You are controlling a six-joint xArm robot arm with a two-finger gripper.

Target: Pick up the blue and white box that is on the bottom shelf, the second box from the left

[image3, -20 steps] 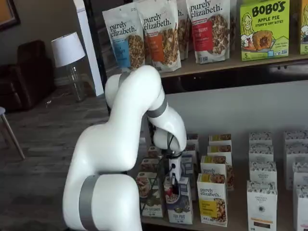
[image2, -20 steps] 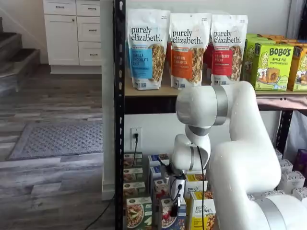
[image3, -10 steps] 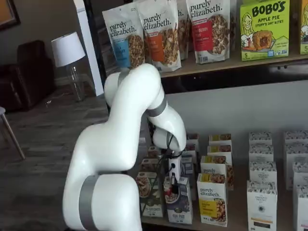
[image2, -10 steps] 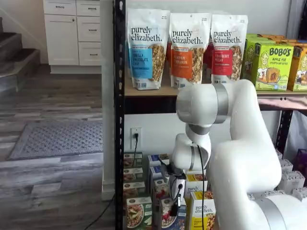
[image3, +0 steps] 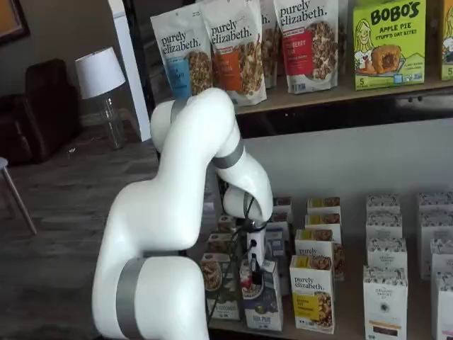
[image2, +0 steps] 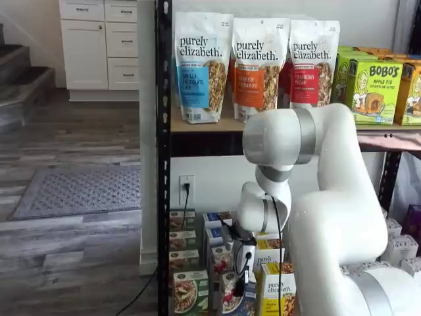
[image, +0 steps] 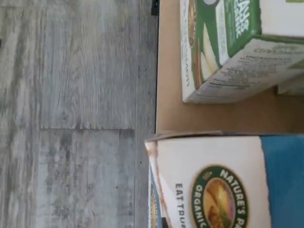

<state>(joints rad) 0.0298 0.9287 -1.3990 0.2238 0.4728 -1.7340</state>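
With the gripper (image3: 257, 278) low over the blue and white box (image3: 263, 306) at the front of the bottom shelf (image3: 340, 312), green carton (image3: 221, 294) at its 9 o'clock, centre before closing; I cannot tell whether the fingers are spread

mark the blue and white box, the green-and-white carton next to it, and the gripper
blue and white box (image3: 265, 306): a shelf view, front panel.
green-and-white carton (image2: 190, 293): a shelf view, front panel with the bowl picture.
gripper (image3: 255, 278): a shelf view, black fingertips at the box's top.
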